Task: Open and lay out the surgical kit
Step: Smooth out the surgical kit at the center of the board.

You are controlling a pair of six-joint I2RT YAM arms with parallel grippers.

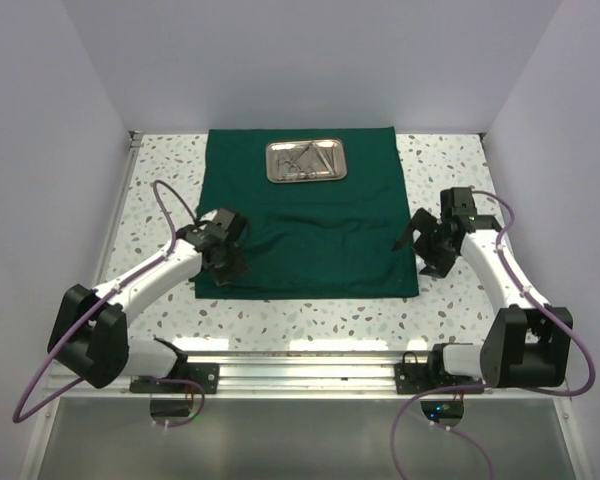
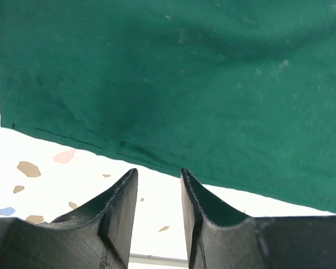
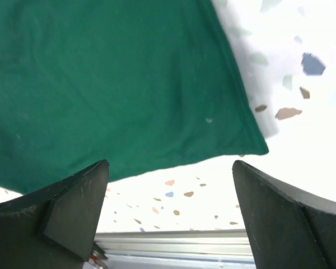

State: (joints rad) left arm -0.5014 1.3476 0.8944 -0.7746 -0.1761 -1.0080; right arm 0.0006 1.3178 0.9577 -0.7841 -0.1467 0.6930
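Green cloth [image 1: 305, 225] spread flat; tools [image 1: 305, 160] not yet out of tray [image 1: 270, 163]. Your left hand [image 2: 159, 175] is half-open, right hand [image 3: 169, 165] wide, neither holding anything.

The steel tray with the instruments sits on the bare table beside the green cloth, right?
No. The steel tray with the instruments sits on the green cloth, near its far edge, not beside it. The top external view shows this.

Matt green cloth [image 1: 310, 235], shiny steel tray [image 1: 271, 162]
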